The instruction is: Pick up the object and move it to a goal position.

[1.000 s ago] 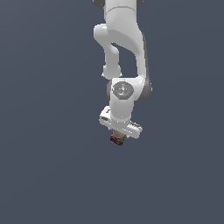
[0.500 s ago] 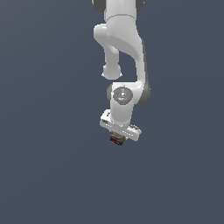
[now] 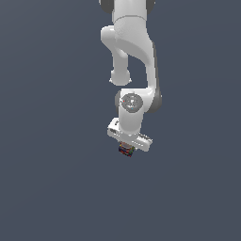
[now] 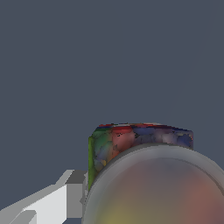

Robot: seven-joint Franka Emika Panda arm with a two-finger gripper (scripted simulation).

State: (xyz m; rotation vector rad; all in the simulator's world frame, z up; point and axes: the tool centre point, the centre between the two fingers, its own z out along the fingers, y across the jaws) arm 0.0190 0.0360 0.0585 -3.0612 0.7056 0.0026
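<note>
The object [image 3: 125,150] is a small dark boxy item with red, blue and green patches. It sits between the fingers of my white gripper [image 3: 126,149], right under the hand, over the plain grey ground. In the wrist view the object [image 4: 131,138] fills the lower right, and its rounded grey-tan top [image 4: 157,188] is very close to the camera. One white finger [image 4: 65,199] rests against its green side. The other finger is hidden behind the object. The gripper is shut on the object.
The white arm [image 3: 134,52] hangs down from the top of the exterior view. All around is a flat, uniform grey surface with no other objects or edges in view.
The wrist and hand have dropped slightly onto the object. In the last half second almost nothing has moved.
</note>
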